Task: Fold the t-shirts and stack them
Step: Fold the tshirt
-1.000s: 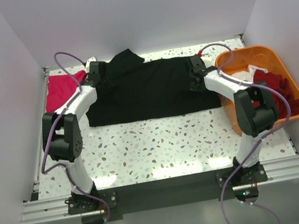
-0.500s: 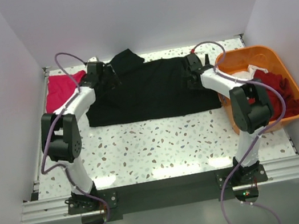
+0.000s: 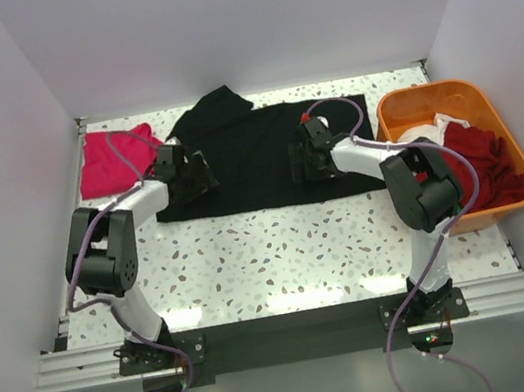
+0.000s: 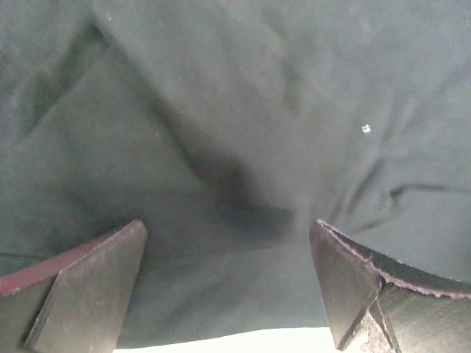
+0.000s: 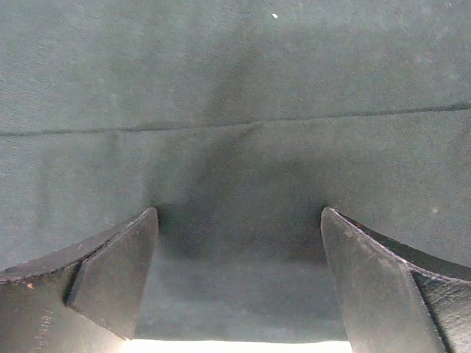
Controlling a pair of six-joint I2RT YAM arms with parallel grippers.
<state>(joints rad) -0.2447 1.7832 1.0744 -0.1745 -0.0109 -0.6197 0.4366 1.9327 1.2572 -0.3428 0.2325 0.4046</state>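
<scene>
The black t-shirt (image 4: 235, 132) fills nearly the whole view, lying flat with soft creases and a diagonal fold at the upper left. The left hand (image 4: 228, 235) hangs over it, its two dark fingers (image 4: 96, 287) spread wide with only cloth between them. A white speck (image 4: 366, 129) sits on the fabric, and a sliver of pale surface (image 4: 221, 342) shows at the bottom edge.

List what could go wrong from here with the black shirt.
1. The left hand and right hand both hang open close over the black t-shirt. If they move sideways, they might drag the cloth and spoil the fold.
2. A sleeve sticks out at the far edge, so the next fold may come out lopsided.
3. The orange tub sits beside the right arm; a wide swing could knock it.
</scene>
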